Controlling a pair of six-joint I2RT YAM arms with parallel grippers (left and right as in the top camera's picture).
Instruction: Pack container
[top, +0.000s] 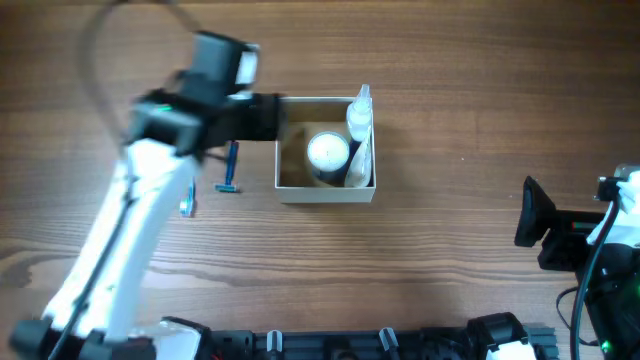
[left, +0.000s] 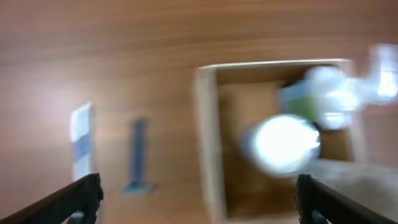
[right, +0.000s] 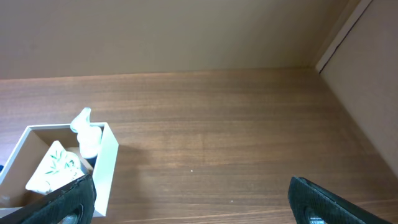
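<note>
The container (top: 326, 194) is a square white-walled box with a tan inside, at the table's middle. It holds a white-lidded jar (top: 327, 152) and a white tube with green leaf print (top: 360, 135). My left gripper (top: 270, 117) hovers at the box's left wall. The left wrist view is blurred, showing my left gripper (left: 199, 208) open and empty, with the box wall (left: 208, 143) and jar (left: 281, 143) below. My right gripper (top: 530, 212) is far right. In the right wrist view it (right: 193, 205) is open and empty, and the box (right: 106, 165) is at the left.
A blue razor (top: 231, 167) and a small blue-and-white packet (top: 187, 200) lie on the wood table left of the box, under my left arm. Both show in the left wrist view, the razor (left: 137, 155) and the packet (left: 81, 140). A wall panel (right: 367, 74) stands at the right.
</note>
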